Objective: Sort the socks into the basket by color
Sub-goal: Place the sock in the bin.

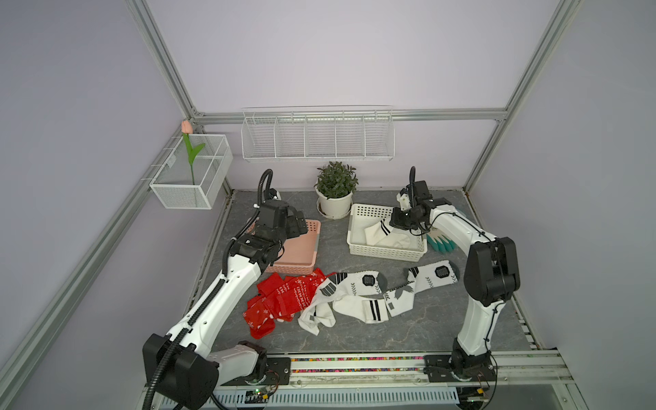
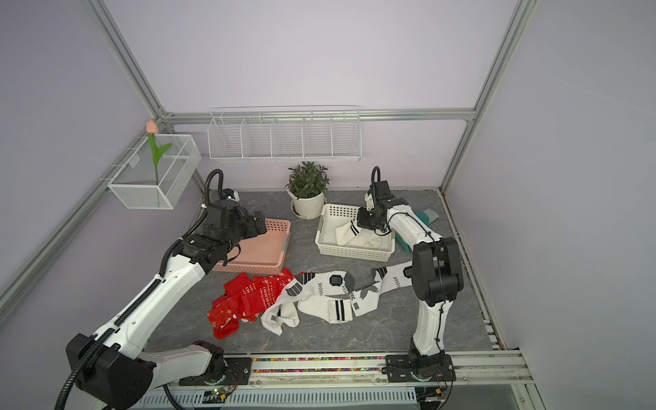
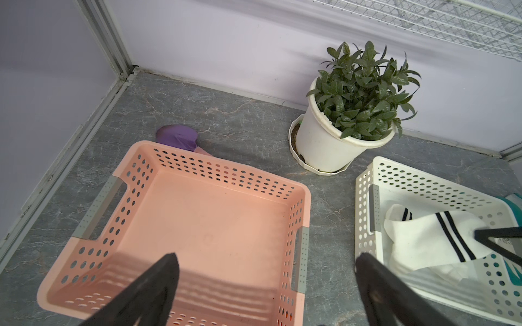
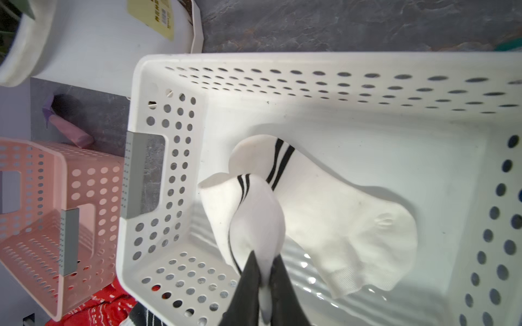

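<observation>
My right gripper [image 4: 264, 258] is shut on a white sock [image 4: 254, 214] with black stripes. The sock hangs inside the white basket [image 4: 310, 62] and rests against another white sock [image 4: 339, 220] on the basket floor. In both top views this gripper [image 1: 399, 227] [image 2: 369, 227] sits over that basket [image 1: 387, 252]. My left gripper [image 3: 265, 256] is open and holds nothing above the pink basket [image 3: 226, 166] [image 1: 301, 253]. On the table lie a pile of red socks [image 1: 280, 301] [image 2: 245, 301] and several white socks [image 1: 358, 294] [image 2: 330, 298].
A potted plant [image 1: 335, 191] stands at the back between the two baskets. Teal-and-white gloves [image 1: 440, 243] lie right of the white basket. A purple object [image 3: 178, 138] lies behind the pink basket. A wire shelf [image 1: 317, 135] and a wire box with a tulip [image 1: 191, 174] hang on the walls.
</observation>
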Action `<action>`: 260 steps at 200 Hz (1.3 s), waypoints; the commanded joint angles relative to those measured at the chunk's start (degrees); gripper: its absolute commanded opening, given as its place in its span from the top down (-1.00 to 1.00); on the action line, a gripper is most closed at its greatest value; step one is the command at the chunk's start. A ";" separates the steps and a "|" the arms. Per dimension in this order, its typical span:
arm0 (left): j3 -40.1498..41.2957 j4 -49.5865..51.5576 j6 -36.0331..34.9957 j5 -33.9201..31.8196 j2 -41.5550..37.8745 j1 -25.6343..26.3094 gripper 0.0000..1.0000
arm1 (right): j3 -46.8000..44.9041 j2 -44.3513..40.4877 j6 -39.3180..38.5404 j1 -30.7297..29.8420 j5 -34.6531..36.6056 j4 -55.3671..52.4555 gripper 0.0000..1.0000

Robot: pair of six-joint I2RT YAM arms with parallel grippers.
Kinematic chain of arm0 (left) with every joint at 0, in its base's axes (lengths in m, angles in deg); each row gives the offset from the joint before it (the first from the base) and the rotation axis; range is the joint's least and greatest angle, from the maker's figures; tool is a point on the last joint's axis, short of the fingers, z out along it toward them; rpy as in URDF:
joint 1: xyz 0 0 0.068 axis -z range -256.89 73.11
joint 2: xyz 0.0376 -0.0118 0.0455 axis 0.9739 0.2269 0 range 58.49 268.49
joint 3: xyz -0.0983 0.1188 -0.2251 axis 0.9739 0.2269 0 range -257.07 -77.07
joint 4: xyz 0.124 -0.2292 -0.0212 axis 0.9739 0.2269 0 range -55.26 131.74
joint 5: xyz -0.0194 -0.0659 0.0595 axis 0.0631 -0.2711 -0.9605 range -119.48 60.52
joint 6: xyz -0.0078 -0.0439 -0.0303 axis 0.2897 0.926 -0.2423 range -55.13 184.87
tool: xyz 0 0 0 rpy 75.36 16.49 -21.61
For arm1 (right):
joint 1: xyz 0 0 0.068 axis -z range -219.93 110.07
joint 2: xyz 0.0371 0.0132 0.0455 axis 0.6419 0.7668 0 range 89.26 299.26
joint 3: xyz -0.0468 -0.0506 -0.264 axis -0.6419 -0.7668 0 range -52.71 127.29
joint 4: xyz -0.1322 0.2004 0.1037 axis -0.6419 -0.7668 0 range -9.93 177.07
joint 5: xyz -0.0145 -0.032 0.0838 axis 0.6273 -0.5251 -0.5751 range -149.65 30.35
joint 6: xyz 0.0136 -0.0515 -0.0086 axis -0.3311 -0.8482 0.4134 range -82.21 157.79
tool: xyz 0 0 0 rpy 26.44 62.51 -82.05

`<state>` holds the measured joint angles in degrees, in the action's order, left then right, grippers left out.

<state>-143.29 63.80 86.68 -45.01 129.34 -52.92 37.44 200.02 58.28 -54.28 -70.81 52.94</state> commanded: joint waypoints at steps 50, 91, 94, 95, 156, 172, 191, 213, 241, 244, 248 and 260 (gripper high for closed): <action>-1.61 0.76 0.35 0.14 0.43 0.23 -0.99 | -0.15 1.21 -3.53 0.96 5.84 -3.51 0.56; -1.46 0.81 0.43 0.10 0.53 0.24 -0.99 | -0.09 1.05 -3.70 1.03 7.41 -4.18 0.50; -1.54 0.79 0.43 0.09 0.52 0.27 -0.99 | -0.13 0.97 -3.70 0.99 7.44 -4.27 0.50; -1.54 0.81 0.39 0.07 0.56 0.28 -0.99 | -0.14 1.00 -3.70 0.99 7.45 -4.27 0.50; -1.55 0.79 0.43 0.16 0.83 0.33 -0.99 | -2.34 -2.63 -3.82 0.86 6.33 -4.19 0.47; -1.54 0.84 0.43 0.24 0.84 0.41 -0.99 | -3.62 -4.28 -3.90 0.51 5.88 -4.47 0.46; -1.58 0.83 0.43 0.24 0.79 0.46 -0.99 | -5.16 -6.54 -4.12 -0.10 5.88 -5.19 0.45; -1.64 0.82 0.43 0.32 0.70 0.47 -0.99 | -6.76 -9.45 -4.23 -1.08 6.05 -5.98 0.41; -1.55 0.84 0.46 0.15 0.72 0.46 -0.99 | -8.33 -12.75 -4.10 -2.42 6.11 -6.34 0.40; -1.55 0.87 0.44 0.14 0.84 0.46 -0.99 | -8.35 -13.02 -4.01 -2.62 6.10 -6.45 0.39; -1.63 0.83 0.45 0.15 0.79 0.39 -0.99 | -8.32 -13.38 -3.99 -2.88 6.16 -6.68 0.39; -1.72 0.83 0.38 0.28 0.81 0.46 -0.99 | -8.37 -14.33 -3.82 -3.61 6.40 -7.32 0.39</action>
<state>-143.29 63.80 86.70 -44.84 129.91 -52.81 30.10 188.11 55.26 -56.66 -64.14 47.67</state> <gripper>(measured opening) 0.993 0.302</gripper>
